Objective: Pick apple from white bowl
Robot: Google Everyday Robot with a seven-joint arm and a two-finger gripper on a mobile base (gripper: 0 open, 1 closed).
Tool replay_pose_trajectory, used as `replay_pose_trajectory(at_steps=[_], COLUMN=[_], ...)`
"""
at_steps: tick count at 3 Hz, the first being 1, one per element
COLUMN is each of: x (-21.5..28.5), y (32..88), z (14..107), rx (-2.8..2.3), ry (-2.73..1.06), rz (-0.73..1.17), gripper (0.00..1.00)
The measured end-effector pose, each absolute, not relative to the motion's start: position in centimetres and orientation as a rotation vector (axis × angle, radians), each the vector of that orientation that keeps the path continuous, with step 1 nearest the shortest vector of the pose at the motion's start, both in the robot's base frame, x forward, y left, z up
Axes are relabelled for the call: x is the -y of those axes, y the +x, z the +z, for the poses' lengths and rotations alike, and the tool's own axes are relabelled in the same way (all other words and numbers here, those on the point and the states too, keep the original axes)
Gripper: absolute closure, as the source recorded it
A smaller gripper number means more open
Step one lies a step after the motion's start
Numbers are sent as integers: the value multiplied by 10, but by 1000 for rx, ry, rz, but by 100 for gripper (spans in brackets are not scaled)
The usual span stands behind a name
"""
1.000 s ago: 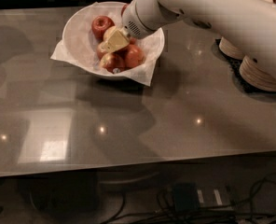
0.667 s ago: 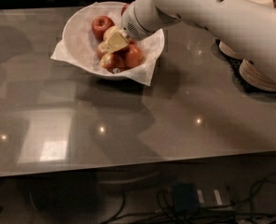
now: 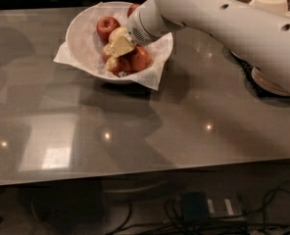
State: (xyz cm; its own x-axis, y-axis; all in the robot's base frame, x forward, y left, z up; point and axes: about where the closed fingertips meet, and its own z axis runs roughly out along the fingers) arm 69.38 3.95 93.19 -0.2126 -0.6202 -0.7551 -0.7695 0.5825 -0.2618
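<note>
Grey and glossy, the tabletop [image 3: 135, 131] fills most of my view, with a few small ceiling lights mirrored in it and a tangle of cables [image 3: 199, 207] visible on the floor below its near edge. Toward the far left sits the white bowl [image 3: 79, 23], lined with white paper [image 3: 152, 80] whose corners hang over the rim.

Several apples are in the bowl. I can see a red apple [image 3: 107, 27] at the back left, two more red ones [image 3: 141, 58] at the front, and another mostly hidden behind the arm. The apple [image 3: 116, 33] I am after, pale yellow, lies near the middle of the bowl, between the back red one and the front pair.

My arm [image 3: 223, 18] comes in from the upper right, white and thick, and slants down over the bowl's right rim. The gripper [image 3: 120, 46] is inside the bowl, its yellowish tip right against the near side of the pale apple and just above the front red ones (whether it is wide, narrow or clamped on the fruit I cannot tell from this angle).

Off to the right, partly under the arm, a pale round stack of plates [image 3: 267, 82] rests on the tabletop, well apart from the bowl.
</note>
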Motion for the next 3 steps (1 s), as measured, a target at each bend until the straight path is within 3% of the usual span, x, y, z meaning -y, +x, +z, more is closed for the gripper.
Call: replay_pose_trajectory(at_steps=[3], x=[-45], y=[693], z=[938], rx=[-1902], ry=[-1125], rz=[223], gripper=[99])
